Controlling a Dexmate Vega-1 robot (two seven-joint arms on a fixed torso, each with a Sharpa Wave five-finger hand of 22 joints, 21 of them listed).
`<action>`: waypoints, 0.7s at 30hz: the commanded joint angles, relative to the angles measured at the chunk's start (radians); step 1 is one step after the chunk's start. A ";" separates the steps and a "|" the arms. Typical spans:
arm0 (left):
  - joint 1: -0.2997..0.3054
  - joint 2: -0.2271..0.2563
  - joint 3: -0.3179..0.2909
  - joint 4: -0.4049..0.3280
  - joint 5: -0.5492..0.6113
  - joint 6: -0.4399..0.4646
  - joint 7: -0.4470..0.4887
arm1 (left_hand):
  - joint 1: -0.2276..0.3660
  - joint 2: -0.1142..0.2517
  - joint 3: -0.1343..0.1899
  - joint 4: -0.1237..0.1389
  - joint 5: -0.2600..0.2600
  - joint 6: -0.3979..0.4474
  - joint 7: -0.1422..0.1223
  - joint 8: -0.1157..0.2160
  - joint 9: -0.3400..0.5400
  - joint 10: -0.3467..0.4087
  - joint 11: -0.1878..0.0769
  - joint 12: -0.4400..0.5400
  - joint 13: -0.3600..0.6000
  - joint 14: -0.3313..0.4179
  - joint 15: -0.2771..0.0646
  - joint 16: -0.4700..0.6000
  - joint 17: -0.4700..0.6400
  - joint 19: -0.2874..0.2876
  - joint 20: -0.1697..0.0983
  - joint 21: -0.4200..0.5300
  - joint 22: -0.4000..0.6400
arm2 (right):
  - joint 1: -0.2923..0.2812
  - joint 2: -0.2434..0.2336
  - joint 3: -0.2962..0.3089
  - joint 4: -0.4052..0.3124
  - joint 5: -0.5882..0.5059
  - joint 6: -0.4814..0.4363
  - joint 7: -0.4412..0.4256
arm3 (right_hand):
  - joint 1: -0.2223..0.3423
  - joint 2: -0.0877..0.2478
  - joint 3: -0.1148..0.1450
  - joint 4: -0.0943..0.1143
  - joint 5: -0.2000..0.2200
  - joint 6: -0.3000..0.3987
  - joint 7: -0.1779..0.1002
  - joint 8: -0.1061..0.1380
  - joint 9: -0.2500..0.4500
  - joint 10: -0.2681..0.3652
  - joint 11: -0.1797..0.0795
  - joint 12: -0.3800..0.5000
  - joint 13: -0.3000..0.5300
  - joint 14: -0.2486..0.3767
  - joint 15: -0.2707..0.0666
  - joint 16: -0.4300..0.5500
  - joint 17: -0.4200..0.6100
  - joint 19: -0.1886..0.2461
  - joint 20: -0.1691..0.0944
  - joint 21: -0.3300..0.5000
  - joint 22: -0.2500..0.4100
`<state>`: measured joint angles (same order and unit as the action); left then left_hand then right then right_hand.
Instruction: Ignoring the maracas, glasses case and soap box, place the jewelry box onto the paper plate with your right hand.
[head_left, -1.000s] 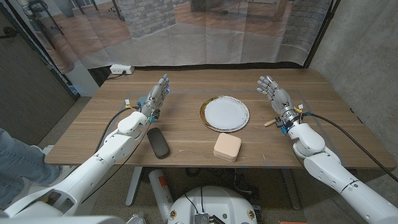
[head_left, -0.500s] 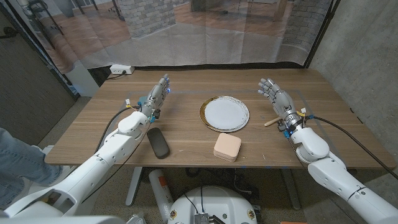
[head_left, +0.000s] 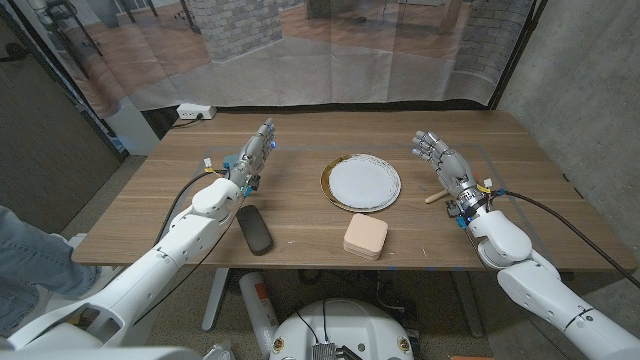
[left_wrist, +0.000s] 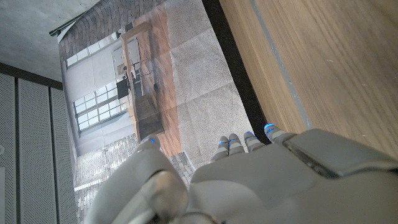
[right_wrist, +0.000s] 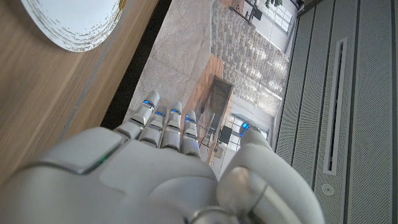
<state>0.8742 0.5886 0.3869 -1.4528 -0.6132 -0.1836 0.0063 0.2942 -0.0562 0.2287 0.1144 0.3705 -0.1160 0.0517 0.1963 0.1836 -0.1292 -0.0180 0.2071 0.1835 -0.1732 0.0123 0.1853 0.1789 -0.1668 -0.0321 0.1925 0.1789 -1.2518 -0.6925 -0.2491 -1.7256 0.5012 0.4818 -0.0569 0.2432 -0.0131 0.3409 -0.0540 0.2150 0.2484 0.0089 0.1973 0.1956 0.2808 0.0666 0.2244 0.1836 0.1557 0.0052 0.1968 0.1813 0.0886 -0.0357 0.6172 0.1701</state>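
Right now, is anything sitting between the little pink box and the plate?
Nothing visible. The jewelry box lies just in front of the paper plate, with bare table between them.

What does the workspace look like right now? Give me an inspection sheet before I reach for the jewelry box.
Surface: wooden table, no spills seen.
Job's things: jewelry box, a pale squarish box near the front edge, just in front of the paper plate; plate bare, gold-rimmed.
Clutter: dark glasses case by the left forearm; a wooden handle, possibly the maracas, pokes out beside the right wrist; soap box: nothing seen.
Hands: left robot hand open, holding nothing; right robot hand open, fingers spread, right of the plate, holding nothing.
Cables: black cable along the left arm; another along the right arm.
Surroundings: power strip on the table's back left corner; printed curtain beyond; a person's leg at far left.
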 joint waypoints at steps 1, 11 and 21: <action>0.000 0.002 0.006 -0.023 0.012 0.017 0.019 | 0.008 0.001 0.000 -0.003 0.002 0.006 -0.004 0.005 0.002 0.005 0.005 0.003 0.004 -0.035 -0.002 0.005 0.003 -0.067 -0.011 0.005 0.003 | -0.037 0.001 0.004 -0.003 -0.012 0.048 0.014 | 0.007 0.002 0.000 -0.005 -0.002 0.007 -0.002 0.009 0.000 0.009 -0.001 0.006 0.005 0.008 -0.002 0.005 0.004 0.005 -0.005 -0.004 0.001; 0.013 0.002 0.008 -0.042 0.019 0.011 0.028 | 0.011 0.004 -0.001 -0.005 0.002 0.004 -0.005 0.004 0.002 0.003 0.007 0.002 0.004 -0.036 -0.002 0.004 0.003 -0.069 -0.010 0.005 0.003 | -0.074 -0.010 0.014 -0.022 -0.049 0.066 0.005 | 0.008 0.002 0.000 -0.007 -0.002 0.007 -0.003 0.008 0.000 0.009 -0.003 0.005 0.005 0.010 -0.002 0.004 0.004 0.005 -0.004 -0.010 0.002; 0.035 0.011 0.004 -0.055 0.015 0.006 0.027 | 0.014 0.006 -0.002 -0.006 0.001 0.006 -0.002 0.004 0.002 0.005 0.009 0.002 0.004 -0.035 -0.001 0.004 0.003 -0.068 -0.010 0.006 0.003 | -0.110 -0.028 0.023 -0.066 -0.111 0.062 -0.018 | 0.011 0.003 0.000 -0.010 -0.002 0.012 -0.007 0.009 0.000 0.013 -0.005 0.006 0.005 0.013 -0.005 0.004 0.003 0.006 -0.003 -0.016 0.002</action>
<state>0.8894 0.5918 0.3931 -1.4914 -0.5982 -0.1718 0.0309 0.2981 -0.0523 0.2285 0.1142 0.3705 -0.1105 0.0462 0.1963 0.1836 -0.1238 -0.0125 0.2071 0.1835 -0.1732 0.0123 0.1852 0.1789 -0.1668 -0.0321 0.1925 0.1789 -1.3231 -0.7033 -0.2354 -1.7538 0.4486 0.5395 -0.0551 0.2430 -0.0130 0.3380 -0.0569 0.2150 0.2520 0.0054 0.1973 0.1957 0.2843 0.0628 0.2244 0.1835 0.1592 0.0016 0.1968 0.1814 0.0885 -0.0357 0.6056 0.1700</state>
